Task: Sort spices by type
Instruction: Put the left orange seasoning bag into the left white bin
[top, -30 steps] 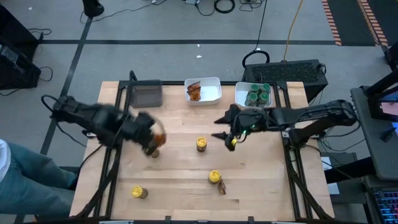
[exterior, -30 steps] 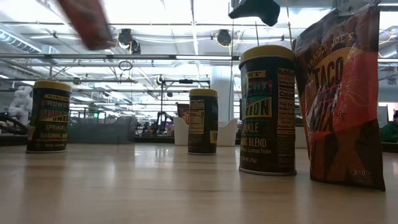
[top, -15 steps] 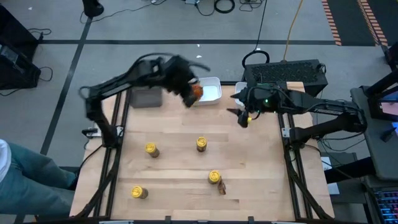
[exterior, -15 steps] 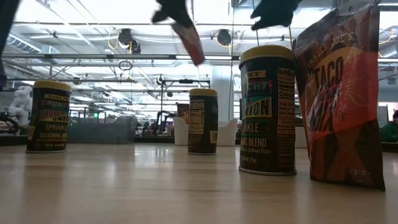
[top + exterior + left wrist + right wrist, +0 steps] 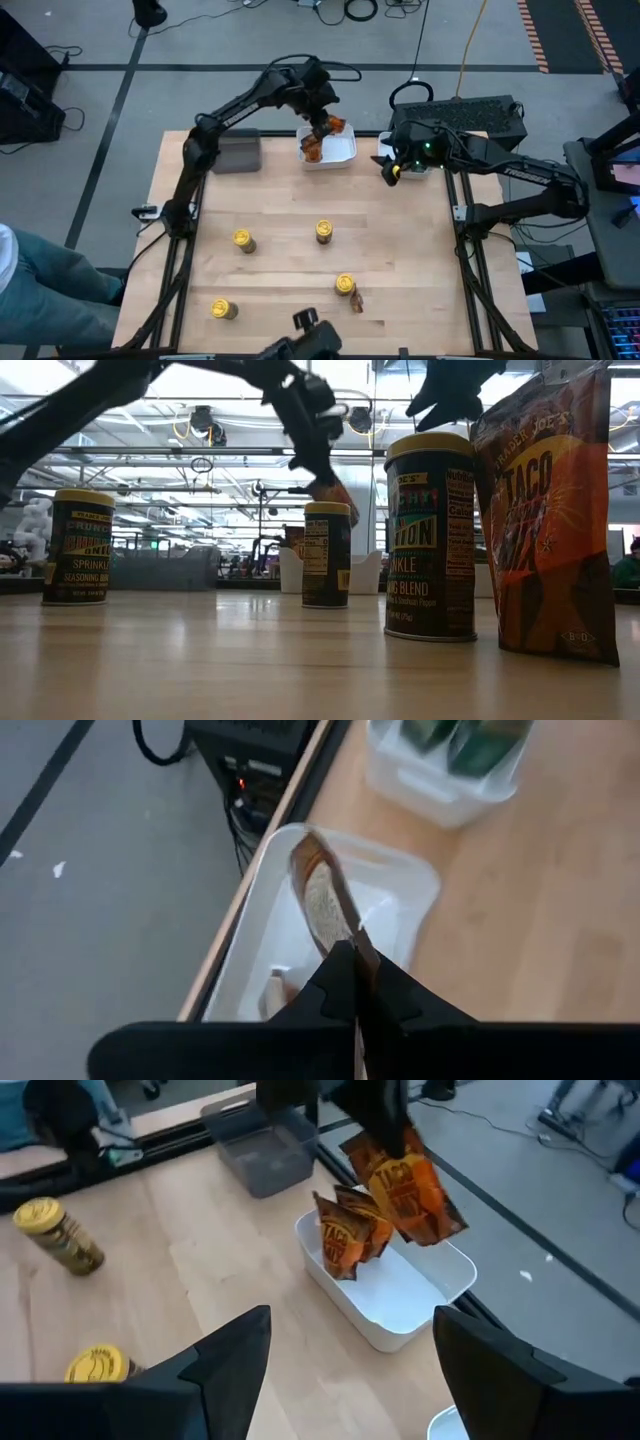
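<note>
Left gripper (image 5: 330,125) is clamped on a packet (image 5: 408,1195), hanging it above the white tray (image 5: 345,158) at the table's far edge. The packet dangles straight below the fingers, long axis near vertical and slightly tilted, its lower end over the tray's open interior; a release looks like it would land it inside. Two packets (image 5: 345,1235) already lean in that tray. Left arm is clearly the one on this job.

Right gripper (image 5: 388,170) hovers just beside the tray of green jars (image 5: 418,150), fingers spread apart, holding nothing.

A fourth packet (image 5: 545,520) stands on the table by a yellow jar (image 5: 430,540) near the front edge. Three more yellow jars (image 5: 324,232) stand loose on the wood. Grey tray (image 5: 236,152) sits at the far left.

Readable text: packet says "TRADER JOE'S" and "TACO"; jars show "SPRINKLE", "SEASONING BLEND".
</note>
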`<state>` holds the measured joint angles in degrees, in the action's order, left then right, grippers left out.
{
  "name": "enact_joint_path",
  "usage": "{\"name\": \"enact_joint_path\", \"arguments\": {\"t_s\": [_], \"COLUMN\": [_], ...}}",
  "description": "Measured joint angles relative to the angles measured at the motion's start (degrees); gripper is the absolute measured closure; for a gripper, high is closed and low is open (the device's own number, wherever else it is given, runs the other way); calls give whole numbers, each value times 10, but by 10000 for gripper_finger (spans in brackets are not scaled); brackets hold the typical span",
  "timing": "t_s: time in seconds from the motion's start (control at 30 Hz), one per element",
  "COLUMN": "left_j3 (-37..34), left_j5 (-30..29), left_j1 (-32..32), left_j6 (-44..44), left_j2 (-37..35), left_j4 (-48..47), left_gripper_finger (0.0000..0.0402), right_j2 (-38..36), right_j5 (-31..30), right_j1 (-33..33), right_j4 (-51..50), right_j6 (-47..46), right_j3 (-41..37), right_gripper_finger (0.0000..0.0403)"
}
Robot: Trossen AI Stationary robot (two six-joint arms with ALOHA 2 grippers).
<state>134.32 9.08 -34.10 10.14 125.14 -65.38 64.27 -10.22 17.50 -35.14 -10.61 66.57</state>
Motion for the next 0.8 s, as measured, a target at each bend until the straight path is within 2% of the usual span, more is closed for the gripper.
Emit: {"name": "enact_joint_path", "arguments": {"t_s": [0.37,0.8], "left_j3": [0,0], "left_j5": [12,-23], "left_j1": [-13,-12], "left_j6": [109,147], "left_j2": [55,76], "left_j4": [34,46], "left_gripper_finger": [401,401], "right_j2": [0,0], "right_j5": [-3,-2], "right_j1": [24,24], "right_j4": [7,7], "right_j6": [-77,-113], "right_j3": [0,0], "right_gripper_finger": [140,140]}}
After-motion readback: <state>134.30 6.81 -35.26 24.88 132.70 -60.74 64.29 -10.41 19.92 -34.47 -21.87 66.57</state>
